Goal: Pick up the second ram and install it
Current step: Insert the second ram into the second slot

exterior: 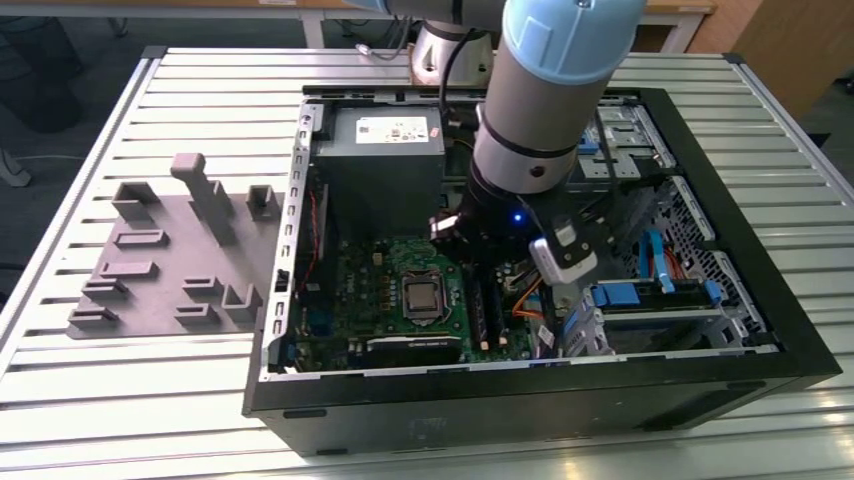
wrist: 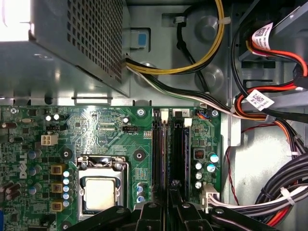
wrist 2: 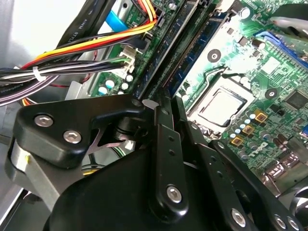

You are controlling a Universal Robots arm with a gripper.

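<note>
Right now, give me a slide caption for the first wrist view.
Pincer over the motherboard's memory slots, processor socket beside them, power supply and cable bundles around.

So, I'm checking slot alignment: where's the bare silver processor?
The square silver processor sits in its socket on the green motherboard, beside the long black memory slots; in the exterior view it lies to their left.
</note>
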